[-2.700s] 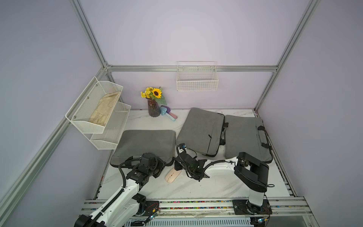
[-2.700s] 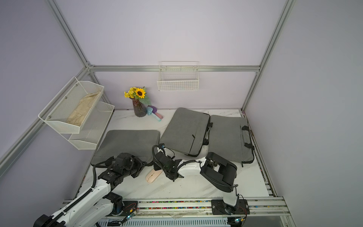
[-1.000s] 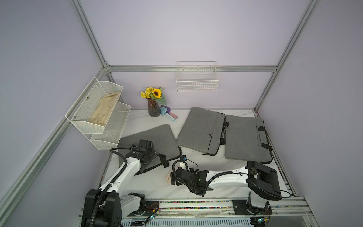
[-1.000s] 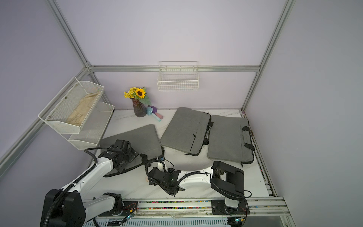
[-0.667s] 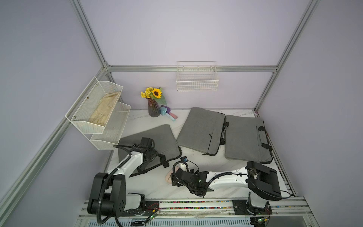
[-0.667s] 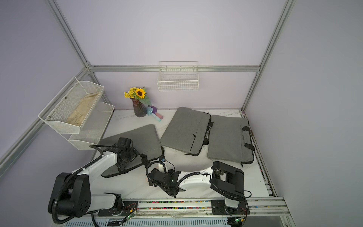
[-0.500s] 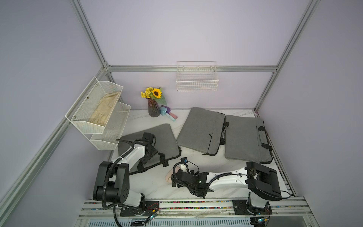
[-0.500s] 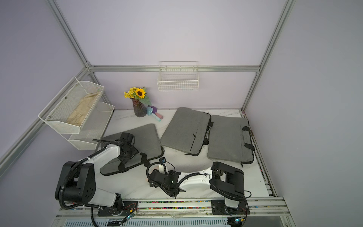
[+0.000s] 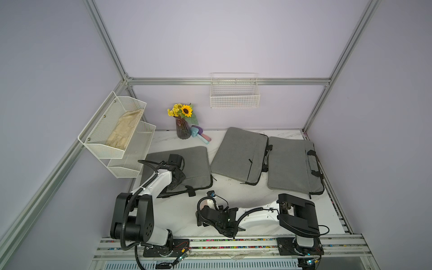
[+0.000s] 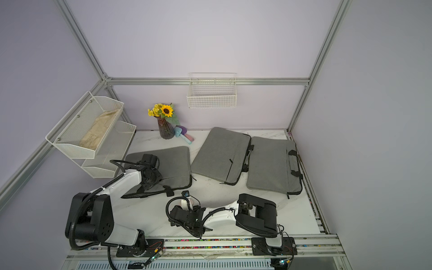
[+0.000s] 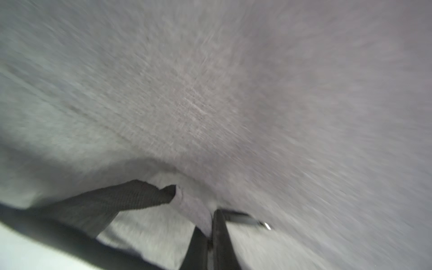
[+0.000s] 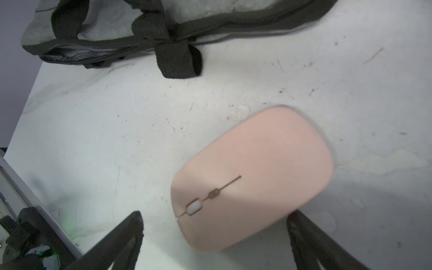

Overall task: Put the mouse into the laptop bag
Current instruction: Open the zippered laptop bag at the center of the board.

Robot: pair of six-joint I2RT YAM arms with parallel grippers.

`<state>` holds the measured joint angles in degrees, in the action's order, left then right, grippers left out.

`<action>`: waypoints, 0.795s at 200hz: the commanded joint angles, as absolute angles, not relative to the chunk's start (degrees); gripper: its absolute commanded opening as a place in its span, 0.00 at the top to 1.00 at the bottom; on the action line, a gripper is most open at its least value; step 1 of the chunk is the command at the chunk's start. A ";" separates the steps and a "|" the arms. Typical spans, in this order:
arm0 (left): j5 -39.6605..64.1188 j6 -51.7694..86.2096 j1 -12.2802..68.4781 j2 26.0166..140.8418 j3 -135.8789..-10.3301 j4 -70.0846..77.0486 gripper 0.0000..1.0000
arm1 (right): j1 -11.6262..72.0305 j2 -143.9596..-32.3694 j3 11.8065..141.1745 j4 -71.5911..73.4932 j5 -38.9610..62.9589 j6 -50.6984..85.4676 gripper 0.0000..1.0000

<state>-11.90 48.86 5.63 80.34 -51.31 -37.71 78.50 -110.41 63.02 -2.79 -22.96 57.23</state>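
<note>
The pink mouse lies on the white table, and only a sliver of the mouse shows in a top view. My right gripper hovers low over it, open, one finger on each side, not touching. The grey laptop bag lies at the left in both top views, laptop bag, with its black zipper edge toward the mouse. My left gripper is shut on a fold of the bag's upper fabric near the zipper pull. That front edge is lifted a little.
Two more grey bags lie at the back right. A vase of flowers and a small pastel toy stand at the back. A white wire shelf hangs on the left wall, a wire basket on the back wall.
My left gripper has closed on the bag's fabric and its arm has folded back over the bag. The right gripper has opened over the mouse.
</note>
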 commanded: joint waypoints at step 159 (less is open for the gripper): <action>-7.54 44.54 5.45 59.93 -42.89 -24.78 1.00 | 74.85 -128.08 77.32 -18.19 -29.86 55.85 0.14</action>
